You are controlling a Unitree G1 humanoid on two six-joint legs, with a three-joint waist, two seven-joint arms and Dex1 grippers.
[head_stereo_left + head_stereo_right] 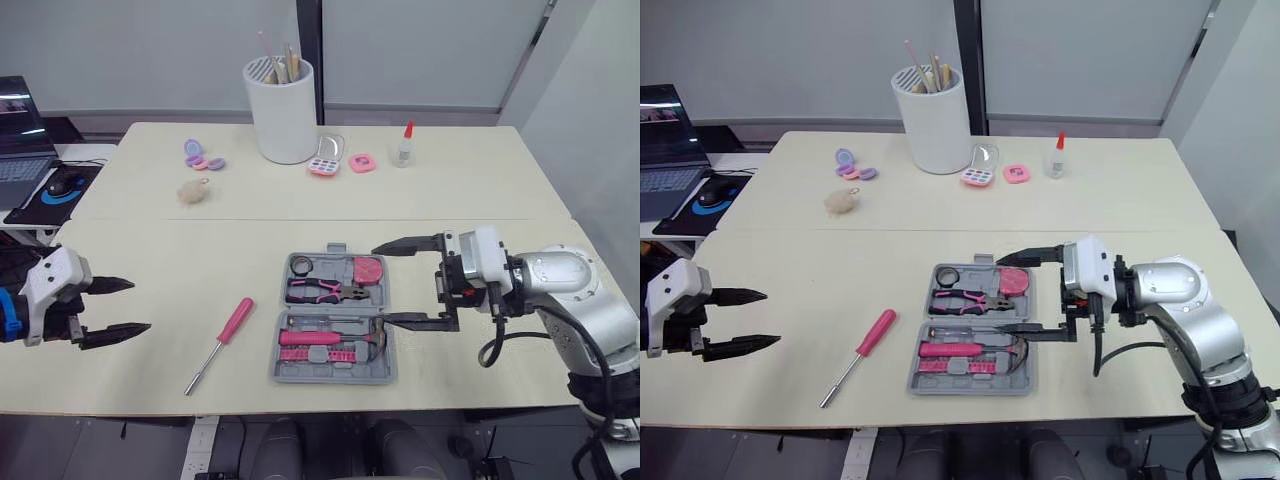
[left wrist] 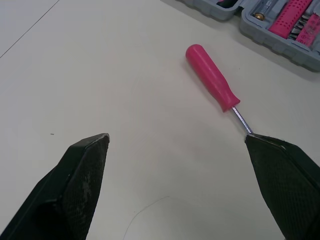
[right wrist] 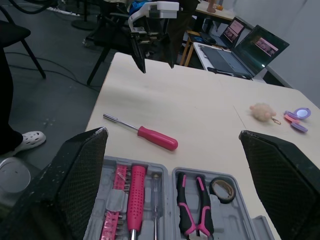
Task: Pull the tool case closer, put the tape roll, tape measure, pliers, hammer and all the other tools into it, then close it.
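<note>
The grey tool case (image 1: 333, 318) lies open near the table's front edge. It holds a black tape roll (image 1: 301, 266), a pink tape measure (image 1: 368, 270), pink-handled pliers (image 1: 322, 291) and a pink hammer (image 1: 325, 338). A pink-handled screwdriver (image 1: 221, 342) lies on the table to the left of the case. My right gripper (image 1: 400, 282) is open just right of the case, its fingers at the case's right side. My left gripper (image 1: 118, 306) is open at the far left, apart from the screwdriver (image 2: 214, 82).
At the back of the table (image 1: 150, 250) stand a white cup of sticks (image 1: 280, 108), a glue bottle (image 1: 404, 145), small pink and purple items (image 1: 203, 155) and a fluffy ball (image 1: 193, 191). A laptop (image 1: 20, 140) and mouse sit on a side desk at left.
</note>
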